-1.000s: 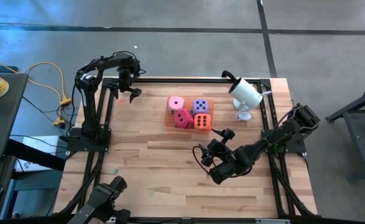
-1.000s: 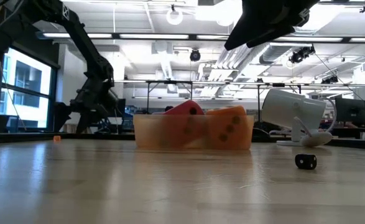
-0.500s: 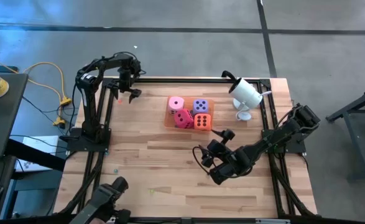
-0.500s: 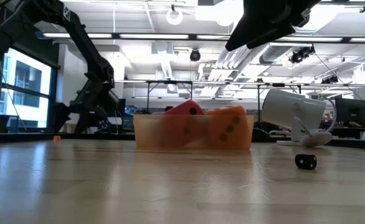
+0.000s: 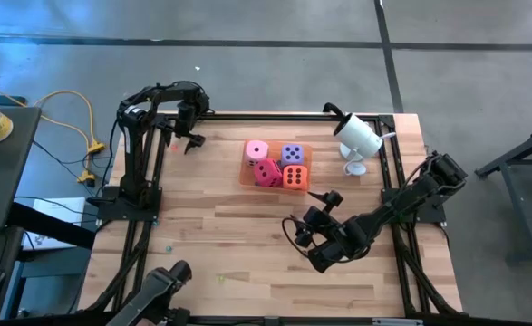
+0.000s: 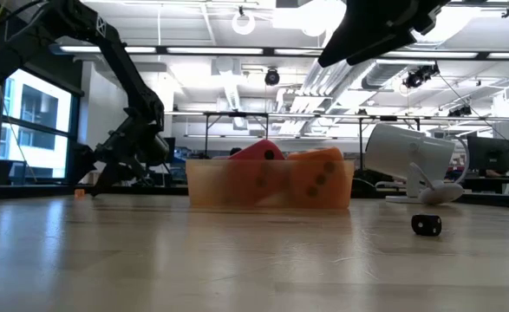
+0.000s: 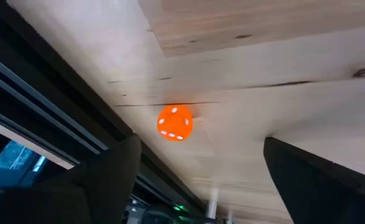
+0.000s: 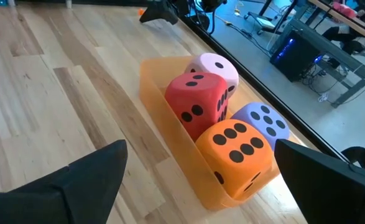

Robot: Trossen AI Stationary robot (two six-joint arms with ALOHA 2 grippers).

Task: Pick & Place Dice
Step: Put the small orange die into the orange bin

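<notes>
- Orange tray on the counter holds the four dice: pink, red, purple, orange.
- Low view hides the pink and purple ones.
- Left claw and right claw both spread wide, empty.

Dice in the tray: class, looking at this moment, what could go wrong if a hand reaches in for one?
1. The red die lies tilted against its neighbours in the packed tray, so an open right hand might nudge them.
2. The left hand hovers over a small orange die near the table edge; a bump might knock it off.
</notes>
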